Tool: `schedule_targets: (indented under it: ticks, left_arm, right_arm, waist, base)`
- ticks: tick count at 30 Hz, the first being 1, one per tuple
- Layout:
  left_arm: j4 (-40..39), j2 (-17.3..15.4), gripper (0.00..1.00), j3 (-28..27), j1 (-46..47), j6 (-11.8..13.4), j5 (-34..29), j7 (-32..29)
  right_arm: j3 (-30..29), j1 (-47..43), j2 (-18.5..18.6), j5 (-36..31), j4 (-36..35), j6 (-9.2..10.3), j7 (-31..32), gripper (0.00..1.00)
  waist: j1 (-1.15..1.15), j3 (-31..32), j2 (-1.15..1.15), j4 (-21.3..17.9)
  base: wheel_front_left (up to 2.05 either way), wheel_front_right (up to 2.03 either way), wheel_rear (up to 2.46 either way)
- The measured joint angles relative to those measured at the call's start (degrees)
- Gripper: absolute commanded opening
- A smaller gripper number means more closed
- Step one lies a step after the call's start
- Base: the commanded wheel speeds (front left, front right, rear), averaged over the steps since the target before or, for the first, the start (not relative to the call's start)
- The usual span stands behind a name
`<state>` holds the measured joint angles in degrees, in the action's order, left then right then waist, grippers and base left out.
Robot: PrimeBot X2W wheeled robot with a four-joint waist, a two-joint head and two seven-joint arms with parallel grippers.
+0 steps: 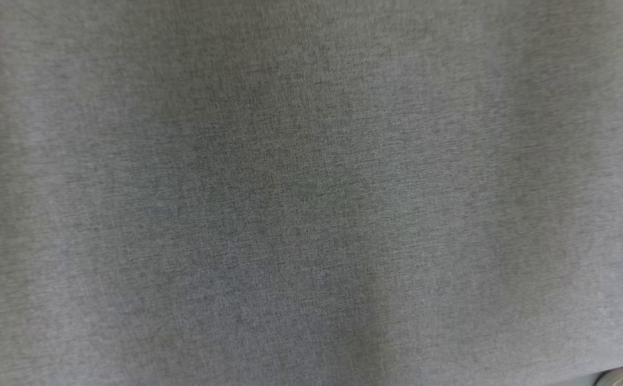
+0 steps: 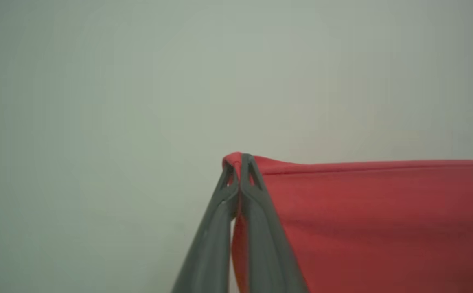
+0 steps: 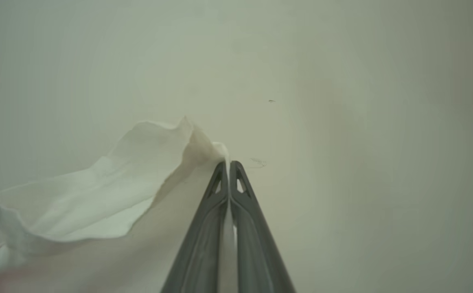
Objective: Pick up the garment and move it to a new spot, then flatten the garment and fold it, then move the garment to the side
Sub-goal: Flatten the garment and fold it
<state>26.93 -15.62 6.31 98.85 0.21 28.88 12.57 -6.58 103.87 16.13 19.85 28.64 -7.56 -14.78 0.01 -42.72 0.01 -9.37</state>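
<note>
Left gripper (image 2: 240,159) is clamped on a red corner of the garment (image 2: 383,211); my right gripper (image 3: 229,165) is pinched shut on its white edge, both against a pale, plain surface (image 3: 362,101).

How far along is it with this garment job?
Picking up looks done: the left gripper is shut on the garment at its red edge, the right gripper on its white part. In hand: probably carrying or spreading it. Flattening, folding and setting aside seem yet to come.
</note>
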Motion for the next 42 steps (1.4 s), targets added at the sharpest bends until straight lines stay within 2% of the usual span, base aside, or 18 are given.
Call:
schedule_targets:
  ticks: [4, 7, 11, 16, 19, 24, 29, 32, 36, 42]
  left_arm:
    - [1.74, 0.21, 0.0, 0.37, -1.29, -0.82, -0.57, 1.11]
    - [3.99, 0.15, 0.0, 0.86, -6.58, -2.8, -0.67, 1.79]
    - [4.11, 0.52, 0.0, 0.75, -9.17, -3.82, -0.48, 2.07]
    - [2.98, 0.91, 0.0, 1.24, -15.24, -5.86, 0.32, 2.31]
    - [1.59, 1.57, 0.0, 1.86, -20.84, -6.78, 2.83, 2.31]
    - [-3.23, 2.8, 0.0, 5.8, -32.27, -7.34, 6.71, 1.1]
    - [-7.99, 2.56, 0.0, 8.89, -47.48, -7.37, 9.59, -0.52]
    - [-9.85, 2.57, 0.0, 9.03, -56.0, -7.27, 11.03, -0.51]
    - [-10.93, 4.44, 0.0, 8.13, -65.36, -6.65, 14.29, 0.25]
    - [-11.1, 6.97, 0.0, 7.9, -74.72, -5.79, 16.44, 1.22]
  right_arm:
    - [0.67, -0.73, 0.77, -1.25, -0.76, 0.0, -0.33, 0.0]
    - [4.79, -7.54, 1.25, -0.98, 0.54, 0.0, -0.31, 0.0]
    - [7.97, -11.94, 2.99, 1.13, -0.08, 0.0, -0.32, 0.0]
    - [12.66, -21.47, 6.94, 5.65, -3.48, 0.0, -0.3, 0.0]
    - [15.03, -28.42, 9.87, 7.37, -6.16, 0.0, 1.57, 0.0]
    - [11.48, -41.74, 11.7, 11.25, -12.39, 0.01, 8.66, 0.0]
    - [6.32, -57.43, 9.01, 13.6, -20.02, 0.01, 17.27, 0.0]
    - [3.44, -65.12, 7.22, 12.76, -22.86, 0.01, 21.25, 0.0]
    - [-0.09, -73.7, 3.37, 10.4, -25.23, 0.01, 24.74, 0.0]
    - [-3.97, -83.03, -1.27, 6.49, -26.99, 0.01, 28.97, 0.0]
  waist:
    - [-0.01, -2.31, 0.0, 0.45]
    - [0.01, -3.59, 0.0, 1.44]
    - [0.0, -3.32, 0.0, 2.29]
    - [-0.02, -1.0, 0.0, 3.01]
    - [-0.02, 1.23, 0.0, 3.24]
    - [-0.03, 5.82, -0.01, 3.75]
    - [-0.03, 10.86, -0.01, 4.28]
    - [-0.04, 13.78, -0.02, 4.5]
    - [-0.03, 17.43, -0.02, 4.82]
    - [-0.03, 22.52, -0.02, 5.48]
  base:
    - [0.0, 0.0, 0.0]
    - [0.0, 0.0, 0.0]
    - [0.0, 0.0, 0.0]
    - [0.0, 0.0, 0.0]
    - [0.0, 0.0, 0.0]
    - [0.0, 0.0, 0.0]
    - [0.0, 0.0, 0.0]
    - [0.0, 0.0, 0.0]
    - [0.0, 0.0, 0.0]
    - [0.0, 0.0, 0.0]
